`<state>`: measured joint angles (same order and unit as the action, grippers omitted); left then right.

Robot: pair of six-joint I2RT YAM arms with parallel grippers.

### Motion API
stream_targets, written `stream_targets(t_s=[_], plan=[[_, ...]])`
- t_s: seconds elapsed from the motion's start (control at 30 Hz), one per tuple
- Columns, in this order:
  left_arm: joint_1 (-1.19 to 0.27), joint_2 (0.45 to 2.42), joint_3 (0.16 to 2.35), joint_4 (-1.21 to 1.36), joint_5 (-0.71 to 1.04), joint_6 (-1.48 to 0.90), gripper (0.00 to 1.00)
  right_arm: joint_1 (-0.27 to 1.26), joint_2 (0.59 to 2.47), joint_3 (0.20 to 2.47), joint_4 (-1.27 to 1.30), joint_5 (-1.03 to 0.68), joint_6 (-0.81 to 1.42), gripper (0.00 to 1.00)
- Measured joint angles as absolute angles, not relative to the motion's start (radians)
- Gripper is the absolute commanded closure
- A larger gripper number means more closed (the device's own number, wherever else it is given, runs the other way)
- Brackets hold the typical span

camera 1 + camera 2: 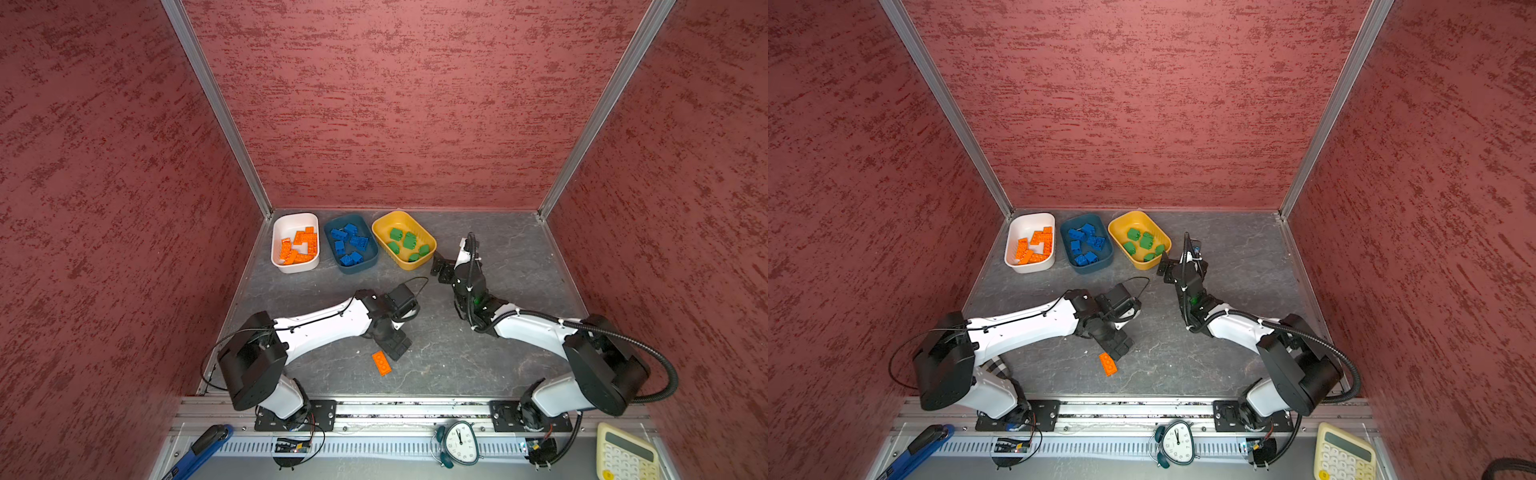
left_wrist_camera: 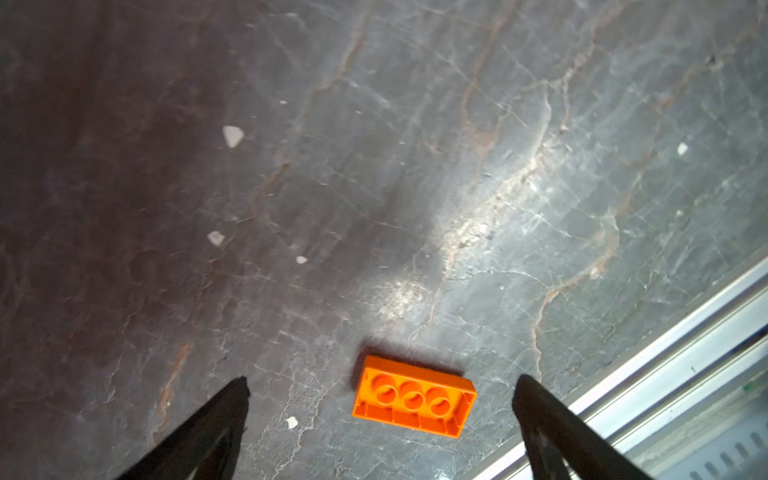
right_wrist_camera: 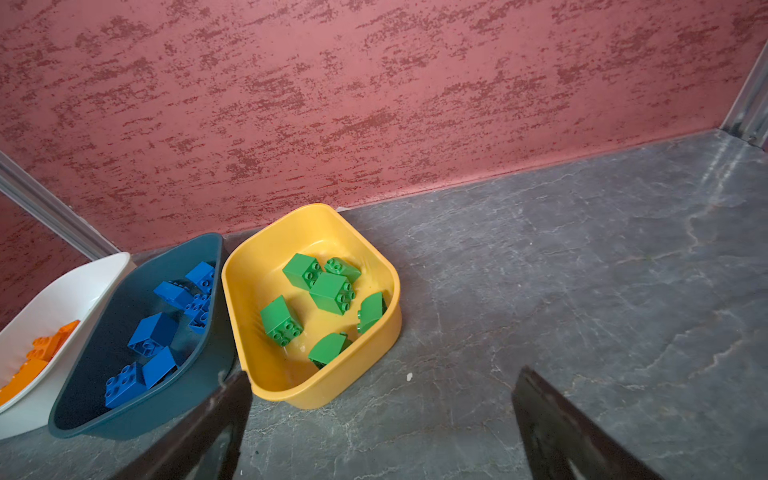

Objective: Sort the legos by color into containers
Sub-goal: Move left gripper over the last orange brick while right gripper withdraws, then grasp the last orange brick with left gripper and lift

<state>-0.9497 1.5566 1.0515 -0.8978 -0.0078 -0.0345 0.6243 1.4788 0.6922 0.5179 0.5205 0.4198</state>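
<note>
While one orange lego lies on the table, left gripper hangs over it, jaws apart; right gripper likewise, empty.

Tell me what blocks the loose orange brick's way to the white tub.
Nothing visible on the table does: the surface between the orange brick and the white tub is bare. Only the left arm's own forearm crosses above.

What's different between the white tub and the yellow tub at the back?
The white tub holds orange bricks; the yellow tub holds green bricks. The white tub sits at the row's left end; the yellow tub sits at the right end, turned askew. Both are shallow, rounded tubs flanking the dark teal tub.
</note>
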Motion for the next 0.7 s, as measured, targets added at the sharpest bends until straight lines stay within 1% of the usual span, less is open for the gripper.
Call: stream_targets(t_s=[0.13,0.23,0.3,0.43,0.57,0.63,0.7], plan=[[-0.959,1.625,1.102,-0.953,-0.027,-0.037,0.00,0.622,1.479,0.691,0.517,0.525,0.441,0.01],[-0.953,1.663,1.129,-0.974,-0.024,-0.112,0.01,0.617,1.479,0.691,0.517,0.524,0.451,0.01],[-0.952,1.683,1.146,-0.980,-0.018,-0.204,0.00,0.616,1.479,0.691,0.516,0.523,0.457,0.01],[-0.951,1.702,1.155,-0.995,-0.002,-0.469,0.00,0.615,1.479,0.690,0.512,0.517,0.464,0.01],[-0.954,1.700,1.079,-0.978,0.034,-0.696,0.00,0.613,1.479,0.670,0.517,0.506,0.464,0.01],[-0.955,1.700,1.036,-0.976,0.053,-0.770,0.03,0.612,1.479,0.654,0.521,0.499,0.464,0.01],[-0.955,1.700,1.019,-0.978,0.060,-0.823,0.09,0.610,1.479,0.638,0.525,0.494,0.464,0.01]])
